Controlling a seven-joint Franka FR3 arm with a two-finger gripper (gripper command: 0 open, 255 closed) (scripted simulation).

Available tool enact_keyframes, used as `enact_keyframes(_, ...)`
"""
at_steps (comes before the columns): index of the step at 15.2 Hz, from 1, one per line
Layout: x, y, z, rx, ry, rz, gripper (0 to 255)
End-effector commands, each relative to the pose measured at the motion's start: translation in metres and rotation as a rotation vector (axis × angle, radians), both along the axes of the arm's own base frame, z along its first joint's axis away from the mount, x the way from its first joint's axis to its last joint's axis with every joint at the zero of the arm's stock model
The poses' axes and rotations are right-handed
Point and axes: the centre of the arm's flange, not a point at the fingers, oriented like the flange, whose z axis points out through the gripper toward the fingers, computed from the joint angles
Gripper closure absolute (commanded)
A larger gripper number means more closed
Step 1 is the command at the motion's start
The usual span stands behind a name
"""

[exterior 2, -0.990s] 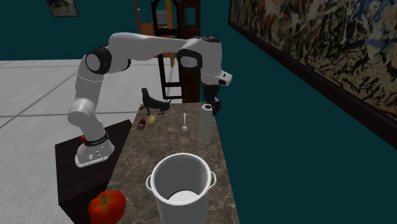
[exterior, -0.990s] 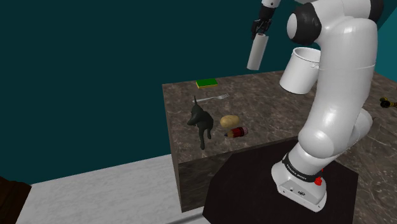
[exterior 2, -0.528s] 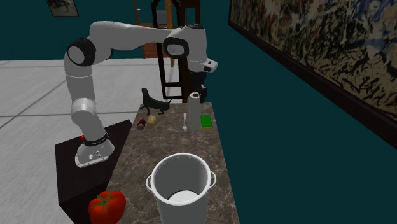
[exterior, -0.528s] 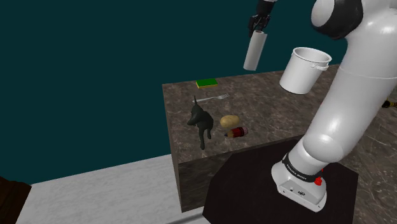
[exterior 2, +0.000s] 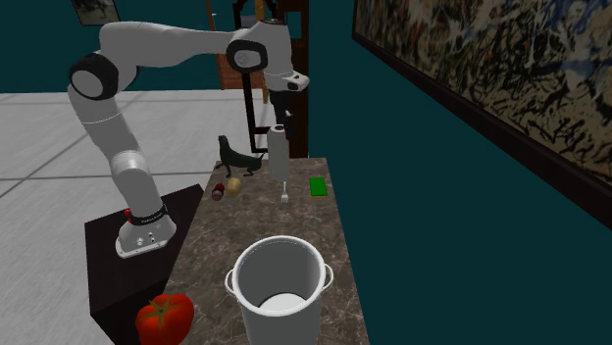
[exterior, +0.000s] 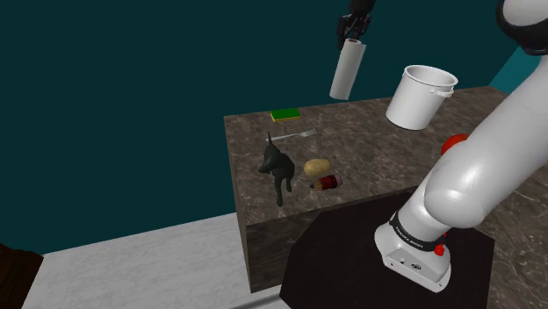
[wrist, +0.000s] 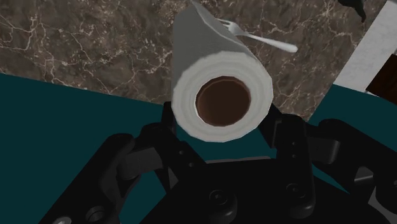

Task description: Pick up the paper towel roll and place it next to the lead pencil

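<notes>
Clenched on the upper end of the paper towel roll (exterior: pixel 345 72), the jaws of the gripper (exterior: pixel 353 37) press its soft sides, and the brown core faces up at the hand in the wrist view. The roll hangs below the fingers, a little tilted and well clear of the counter (exterior: pixel 369 149), above the far edge near the fork (exterior: pixel 294 135) and the green sponge (exterior: pixel 284 114).

The step in hand looks like the carry. It would go best with the roll held high enough to pass over the fork and the potato, coming down only once it is over the spot. I cannot say for sure which thing is the pencil; a small red and dark stick (exterior: pixel 327 182) beside the potato, toward the near edge, is my best guess. Held only at its top, the roll may swing, so a slow, steady move seems wise. Set it down on its flat end, just beside the pencil and not on it, and let go only once it stands.
</notes>
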Motion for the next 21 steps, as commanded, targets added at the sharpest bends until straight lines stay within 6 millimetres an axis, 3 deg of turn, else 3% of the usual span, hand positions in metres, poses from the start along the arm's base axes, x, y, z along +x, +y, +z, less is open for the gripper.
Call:
enact_keyframes(1, -0.006, 0.024, 0.008, -0.001, 0.000, -0.001, 255)
enact_keyframes(21, -0.056, 0.267, 0.097, -0.001, 0.000, -0.001, 255)
